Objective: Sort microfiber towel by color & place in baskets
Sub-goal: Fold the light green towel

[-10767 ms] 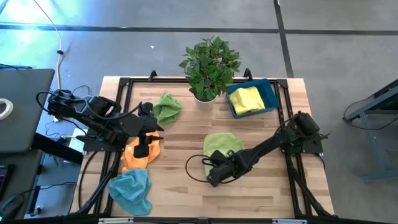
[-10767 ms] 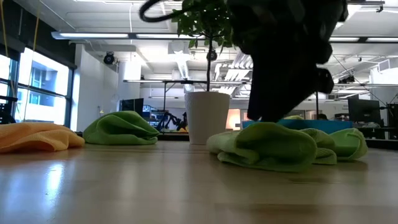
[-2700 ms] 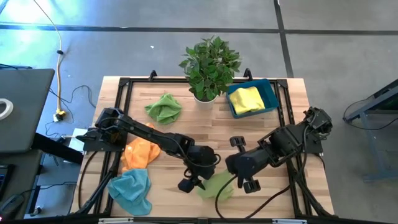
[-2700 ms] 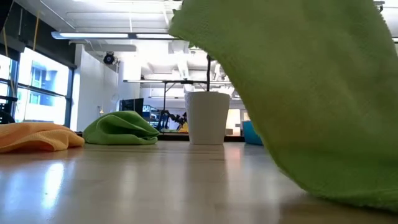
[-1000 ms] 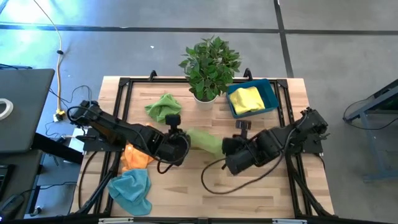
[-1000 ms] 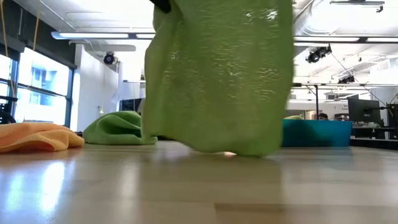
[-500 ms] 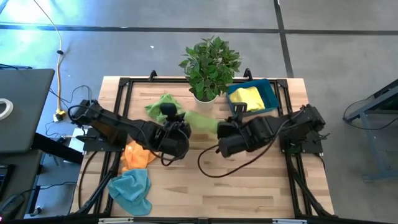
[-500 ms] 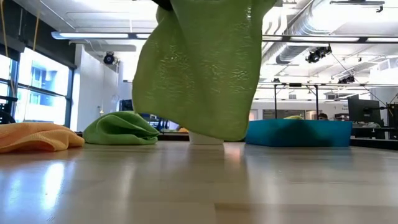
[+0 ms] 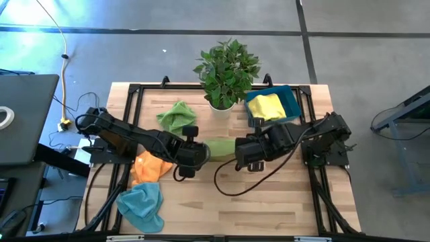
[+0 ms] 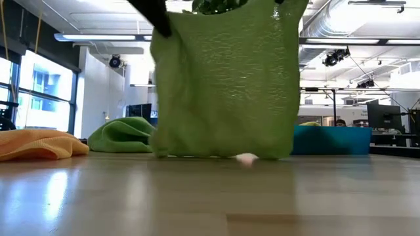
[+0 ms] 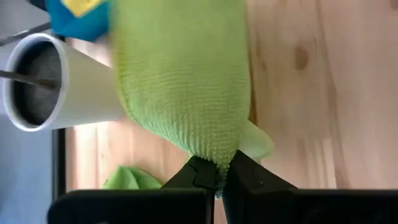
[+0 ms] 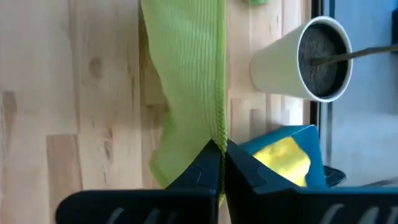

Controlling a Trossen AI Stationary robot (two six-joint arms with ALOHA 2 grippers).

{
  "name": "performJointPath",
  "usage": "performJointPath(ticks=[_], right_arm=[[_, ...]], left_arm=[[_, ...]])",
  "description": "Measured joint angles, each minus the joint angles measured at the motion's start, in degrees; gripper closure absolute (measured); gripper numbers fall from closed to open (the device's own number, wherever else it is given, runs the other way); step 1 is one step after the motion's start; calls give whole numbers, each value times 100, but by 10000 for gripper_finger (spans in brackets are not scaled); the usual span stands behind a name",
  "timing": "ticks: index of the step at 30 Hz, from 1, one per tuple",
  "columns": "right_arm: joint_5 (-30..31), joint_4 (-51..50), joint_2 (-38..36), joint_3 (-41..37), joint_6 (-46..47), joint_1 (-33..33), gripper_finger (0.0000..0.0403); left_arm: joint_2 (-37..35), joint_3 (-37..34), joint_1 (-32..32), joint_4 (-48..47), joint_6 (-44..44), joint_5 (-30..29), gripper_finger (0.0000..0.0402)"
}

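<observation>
L gripper (image 9: pixel 199 148) & R gripper (image 9: pixel 236 149) both clamping the green towel (image 9: pixel 220 148), stretching it btwn them mid-table, bottom edge hanging just at the tabletop (image 9: pixel 282 195). Blue basket (image 9: pixel 293 102) sitting at far-right corner w/ yellow towel (image 9: pixel 267 106) inside.

plant (image 9: pixel 226 64) in white pot (image 11: pixel 56 84) | wooden table (image 9: pixel 282 195) | dark case, possibly laptop (image 9: pixel 23 117)

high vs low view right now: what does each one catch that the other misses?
High only: both arms, the blue towel, the yellow towel inside the basket, most of the plant's leaves.

Low only: the held green towel's bottom edge hanging at the tabletop, and the room behind.

Both: that held towel, the orange towel, the second green towel, the teal basket.
</observation>
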Motion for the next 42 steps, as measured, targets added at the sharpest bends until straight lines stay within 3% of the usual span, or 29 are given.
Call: performJointPath(ticks=[7,11,16,18,21,24,29,35,42], right_arm=[[184,-15,0,-904,-301,-153,402],[1299,-19,2,-1304,-698,-201,402],[2634,-19,2,-1171,-1295,-236,402],[2899,-22,2,-1026,-1344,-238,402],[2729,-14,-3,-885,-1177,-234,402],[2156,-14,-4,-1016,-734,-234,402],[685,491,-4,-1906,104,-193,402],[-402,2112,7,-3281,-10,249,402],[-1116,3359,4,-3915,239,642,402]], left_arm=[[1,-346,112,164,-74,-631,401],[0,-345,259,209,36,-1508,401],[0,-200,461,190,460,-2719,400],[0,-108,509,193,514,-2941,400],[0,-27,536,196,502,-2998,400],[0,-27,479,99,161,-2559,400],[57,-626,319,655,-646,-354,401],[306,-1667,-200,2112,-1086,430,401],[915,-1954,-806,3222,-1464,1054,400]])
